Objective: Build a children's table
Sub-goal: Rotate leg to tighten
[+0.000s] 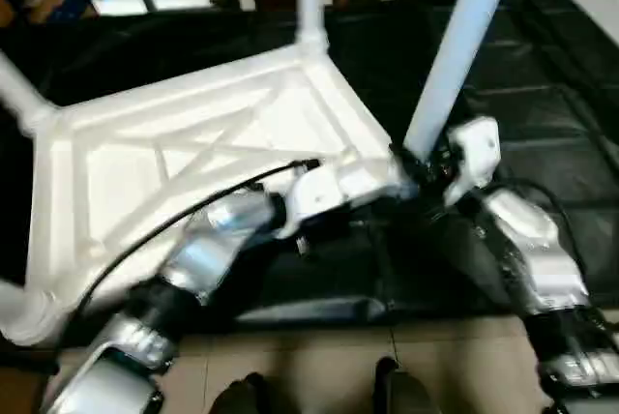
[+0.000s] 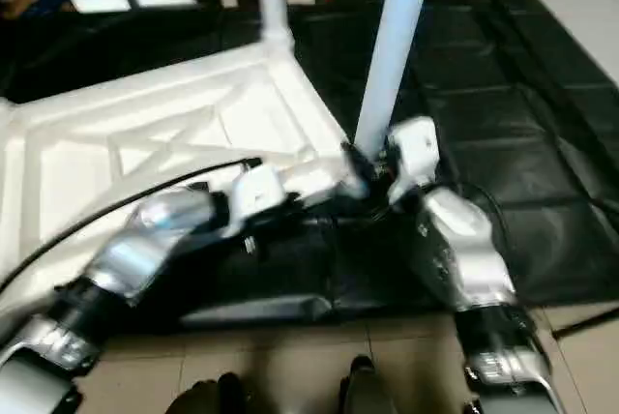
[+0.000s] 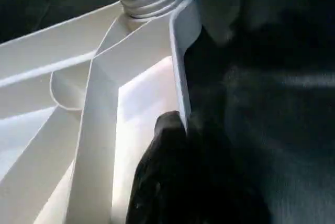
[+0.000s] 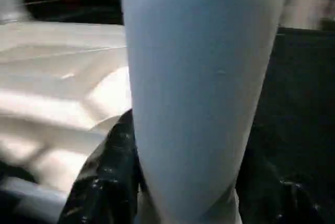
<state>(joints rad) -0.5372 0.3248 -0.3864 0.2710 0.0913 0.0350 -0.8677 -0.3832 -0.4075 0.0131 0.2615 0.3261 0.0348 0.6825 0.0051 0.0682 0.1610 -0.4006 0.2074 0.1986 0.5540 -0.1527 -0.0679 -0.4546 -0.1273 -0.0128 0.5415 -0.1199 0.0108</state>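
Right gripper [image 4: 183, 192] clasped the near-corner leg [image 1: 455, 46] low down, black fingers [image 4: 104, 177] on either side, at the corner of the upturned top [image 1: 193, 162] lying on a dark mat [image 1: 542, 143]. Left gripper [image 3: 172, 182] was closed on the top's near rim beside that corner. Legs' upper ends were cut off; the corner joint was hidden behind the grippers.

The near right leg [image 1: 455, 51] is cut off at the top edge. Its foot in the table top [image 1: 193, 143] is hidden behind the right gripper [image 1: 418, 164].
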